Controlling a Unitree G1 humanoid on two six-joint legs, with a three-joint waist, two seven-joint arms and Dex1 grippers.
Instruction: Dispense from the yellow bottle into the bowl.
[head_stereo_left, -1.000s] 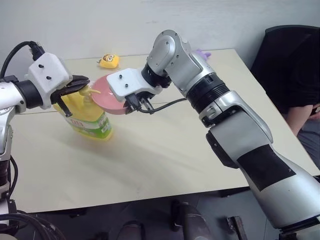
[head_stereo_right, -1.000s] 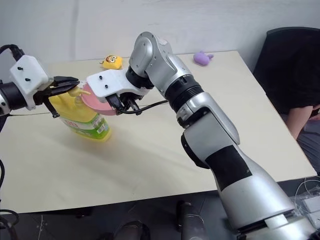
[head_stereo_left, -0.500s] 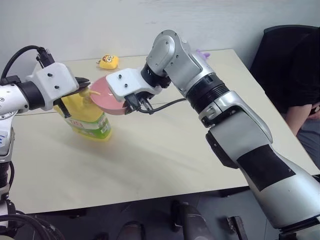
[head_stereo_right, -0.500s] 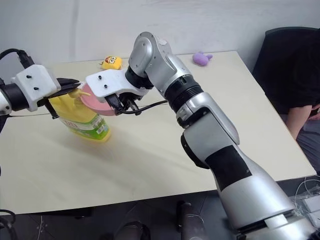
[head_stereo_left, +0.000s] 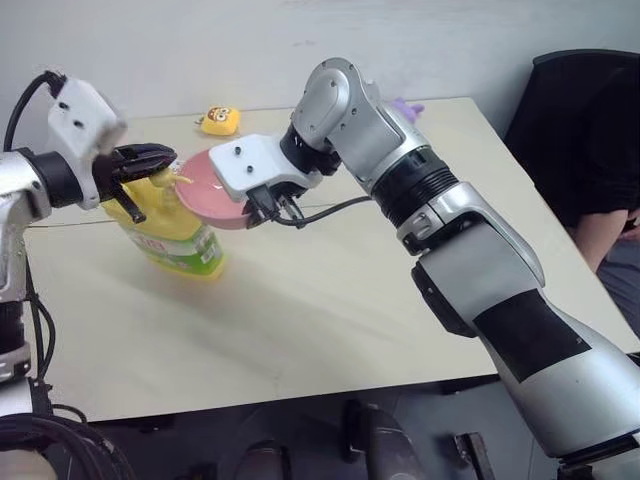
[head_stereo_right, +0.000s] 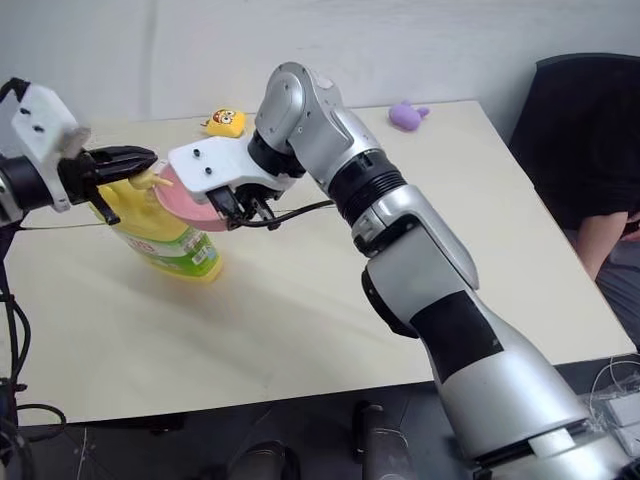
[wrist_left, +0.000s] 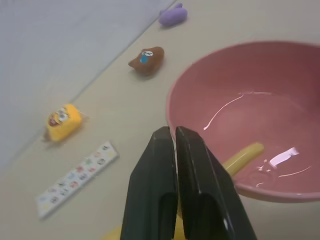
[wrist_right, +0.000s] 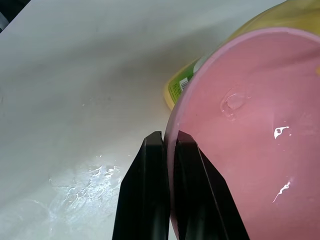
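Right tool (wrist_right: 169, 150) clamped on the rim of the pink bowl (head_stereo_left: 205, 188), holding it tilted above the counter (head_stereo_left: 330, 300) against the pump spout of the yellow bottle (head_stereo_left: 170, 232). Left tool (wrist_left: 176, 150) nearly closed on nothing, fingers side by side just over the pump top. Beyond, on the counter: a yellow plush toy (head_stereo_left: 217, 121), a purple toy (head_stereo_right: 405, 116).

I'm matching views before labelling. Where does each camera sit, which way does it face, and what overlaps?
Head eyes: forward and down over the table; both arms, yellow bottle.
Left wrist: along the left gripper above the spout, into the bowl.
Right wrist: along the right gripper pinching the bowl's rim.
Shared: bowl and bottle.
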